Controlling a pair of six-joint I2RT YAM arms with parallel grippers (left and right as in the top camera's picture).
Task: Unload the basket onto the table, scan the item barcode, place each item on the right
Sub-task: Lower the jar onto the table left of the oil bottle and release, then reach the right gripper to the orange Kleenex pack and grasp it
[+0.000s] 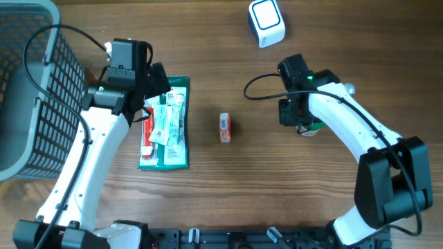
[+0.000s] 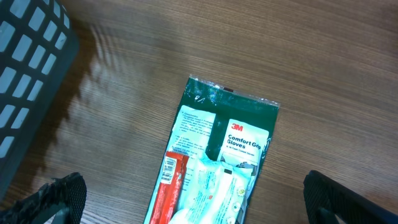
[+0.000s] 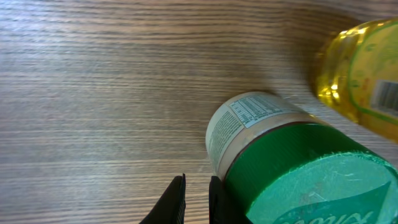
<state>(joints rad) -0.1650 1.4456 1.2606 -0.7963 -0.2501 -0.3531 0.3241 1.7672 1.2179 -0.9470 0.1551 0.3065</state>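
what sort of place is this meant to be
Most likely a mock shop checkout on a wooden table: a white barcode scanner at the far edge, packaged goods such as a 3M gloves pack and a green-lidded jar, and a grey basket at the left.

Brown wood-grain table [image 1: 208,41]; grey lattice basket [image 1: 28,83]; dark green glove packet [image 2: 242,112] with red-and-white tube [image 2: 168,186]; green-lidded white jar [image 3: 267,149]; yellow bottle [image 3: 360,68]; white-and-blue scanner [image 1: 266,23]; small orange box [image 1: 225,128].
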